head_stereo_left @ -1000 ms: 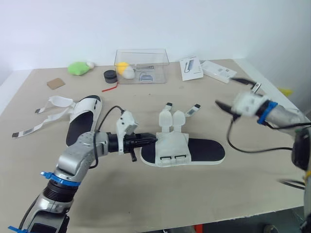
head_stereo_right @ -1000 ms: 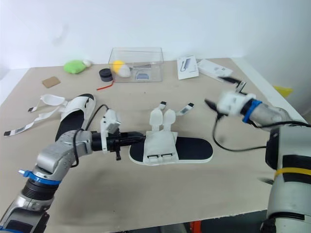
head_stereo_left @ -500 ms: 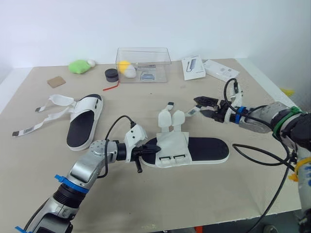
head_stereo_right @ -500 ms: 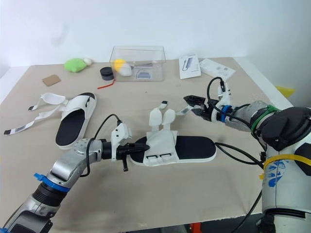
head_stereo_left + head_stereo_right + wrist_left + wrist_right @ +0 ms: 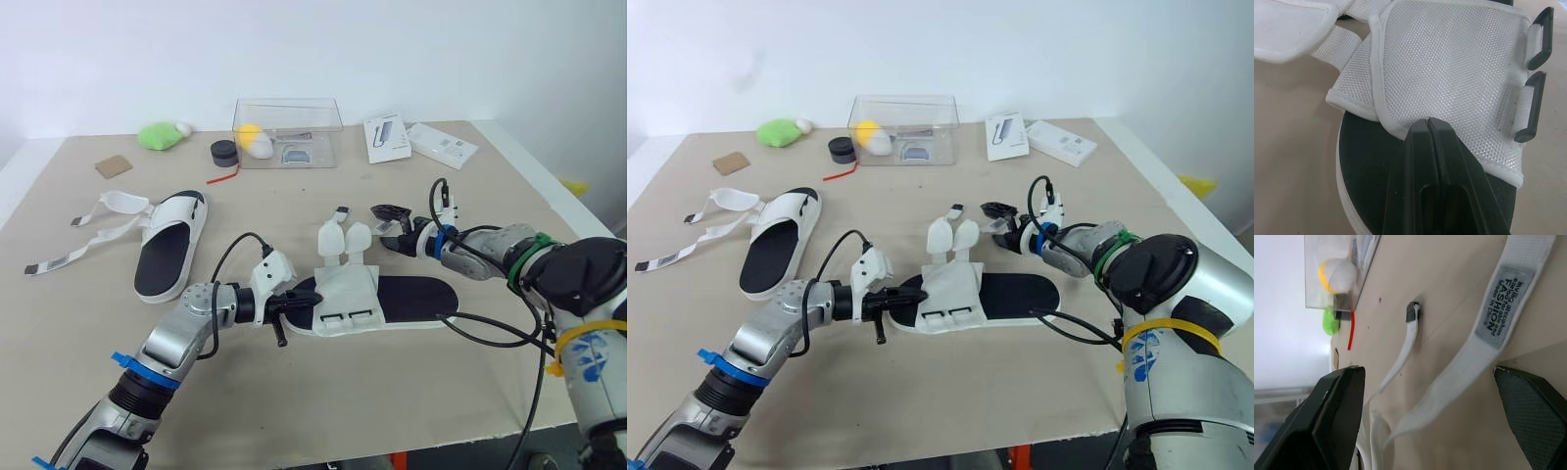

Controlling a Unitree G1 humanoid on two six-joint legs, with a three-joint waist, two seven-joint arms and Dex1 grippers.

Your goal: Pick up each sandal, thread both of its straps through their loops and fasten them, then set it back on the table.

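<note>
one sandal [image 5: 413, 298] crosswise, toe leftward

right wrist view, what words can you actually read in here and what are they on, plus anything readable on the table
"FASHION": on the grey label sewn to the sandal's white strap, right wrist view.
"Made In China": same label, the line beside it.
The two smaller lines on that label: too small to read with confidence.
Print on the white boxes at the back of the table: too small to read.
</note>
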